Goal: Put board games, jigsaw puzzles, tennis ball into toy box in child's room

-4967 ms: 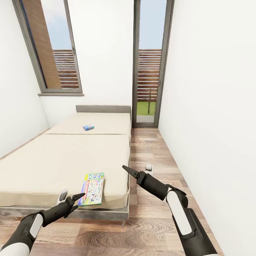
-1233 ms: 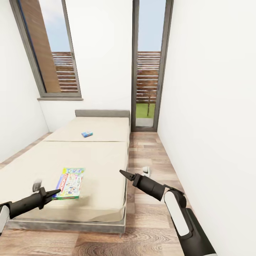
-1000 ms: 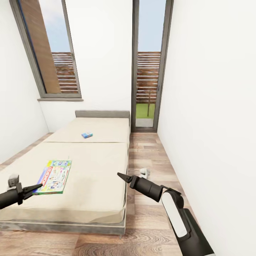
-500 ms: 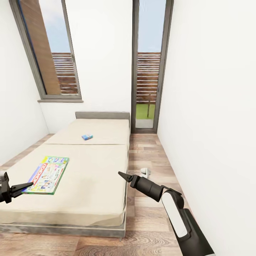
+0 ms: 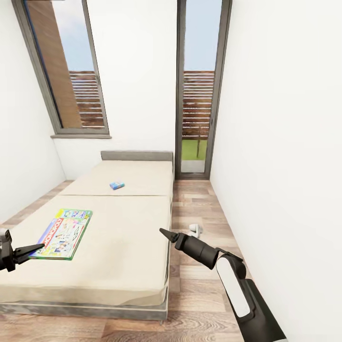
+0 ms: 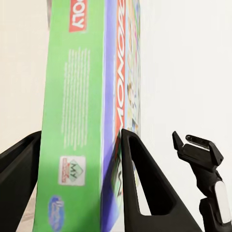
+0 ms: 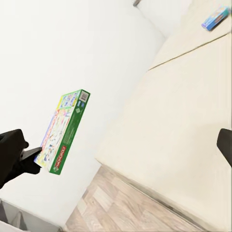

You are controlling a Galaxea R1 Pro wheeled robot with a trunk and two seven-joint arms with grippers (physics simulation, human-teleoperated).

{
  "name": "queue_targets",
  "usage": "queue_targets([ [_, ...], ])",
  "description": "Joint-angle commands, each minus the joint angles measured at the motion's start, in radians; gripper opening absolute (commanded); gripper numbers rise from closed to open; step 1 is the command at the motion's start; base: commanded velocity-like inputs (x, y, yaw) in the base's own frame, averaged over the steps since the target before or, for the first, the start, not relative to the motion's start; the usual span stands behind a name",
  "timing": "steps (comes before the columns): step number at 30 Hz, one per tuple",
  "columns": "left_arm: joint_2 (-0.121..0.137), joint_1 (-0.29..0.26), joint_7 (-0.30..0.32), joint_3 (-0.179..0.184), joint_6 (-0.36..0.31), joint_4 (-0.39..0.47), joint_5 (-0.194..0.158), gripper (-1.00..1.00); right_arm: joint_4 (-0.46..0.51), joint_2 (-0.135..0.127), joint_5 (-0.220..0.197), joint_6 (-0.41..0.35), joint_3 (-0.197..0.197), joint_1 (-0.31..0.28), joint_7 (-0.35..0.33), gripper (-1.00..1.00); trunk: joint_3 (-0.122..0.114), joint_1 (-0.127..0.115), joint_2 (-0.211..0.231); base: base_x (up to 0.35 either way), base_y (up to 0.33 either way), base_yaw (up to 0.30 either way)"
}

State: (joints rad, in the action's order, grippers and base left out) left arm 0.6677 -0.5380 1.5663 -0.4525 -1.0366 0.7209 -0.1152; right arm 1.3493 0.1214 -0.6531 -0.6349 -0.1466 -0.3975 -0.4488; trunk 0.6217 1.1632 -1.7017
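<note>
Large green-edged board game with cartoon cover, clamped by left tool; right tool wide open, empty.

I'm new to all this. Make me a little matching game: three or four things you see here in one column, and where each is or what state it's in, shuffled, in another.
Things:
1. large green-edged board game
2. small blue board game
3. left pincer
4. right pincer

States or places:
A. lying on the far half of the bed, near the headboard
B. empty, held out over the bed's edge
C. lifted off the mattress, gripped by one edge
D. clamped on a box's edge

Pairs: 1-C, 2-A, 3-D, 4-B
</note>
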Motion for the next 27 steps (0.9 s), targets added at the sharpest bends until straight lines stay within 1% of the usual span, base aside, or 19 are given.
queue_targets([
  [1, 0.001, 0.0, 0.005, 0.0, -0.011, 0.0, 0.002, -1.0, 0.0, 0.0, -0.002, -0.006, 0.002, -0.001, 0.017, 1.0, -0.002, -0.004, 0.007, 0.0, 0.0, 0.0],
  [3, 0.001, 0.0, 0.005, 0.0, -0.011, -0.001, 0.002, -1.0, 0.0, -0.003, -0.003, -0.008, 0.002, -0.001, 0.065, 1.0, -0.008, -0.012, 0.021, 0.0, 0.0, 0.0],
  [7, 0.002, 0.0, 0.005, -0.001, -0.011, -0.001, 0.002, -1.0, 0.0, -0.006, -0.006, -0.005, -0.002, -0.001, 0.113, 1.0, -0.021, -0.027, 0.049, 0.0, 0.0, 0.0],
  [12, 0.001, 0.0, 0.005, -0.002, -0.011, -0.001, 0.003, -1.0, 0.0, -0.004, -0.003, 0.002, -0.003, 0.0, 0.125, 1.0, -0.037, -0.046, 0.084, 0.0, 0.0, 0.004],
  [15, 0.001, 0.0, 0.005, -0.002, -0.011, -0.001, 0.003, -1.0, 0.001, -0.003, 0.001, 0.004, -0.007, 0.0, 0.127, 1.0, -0.046, -0.058, 0.105, 0.0, 0.0, 0.112],
  [27, 0.002, 0.0, 0.005, -0.003, -0.011, -0.001, 0.002, -1.0, 0.001, 0.0, 0.006, 0.004, -0.011, -0.001, 0.129, 1.0, -0.084, -0.104, 0.189, 0.0, 0.0, 0.267],
])
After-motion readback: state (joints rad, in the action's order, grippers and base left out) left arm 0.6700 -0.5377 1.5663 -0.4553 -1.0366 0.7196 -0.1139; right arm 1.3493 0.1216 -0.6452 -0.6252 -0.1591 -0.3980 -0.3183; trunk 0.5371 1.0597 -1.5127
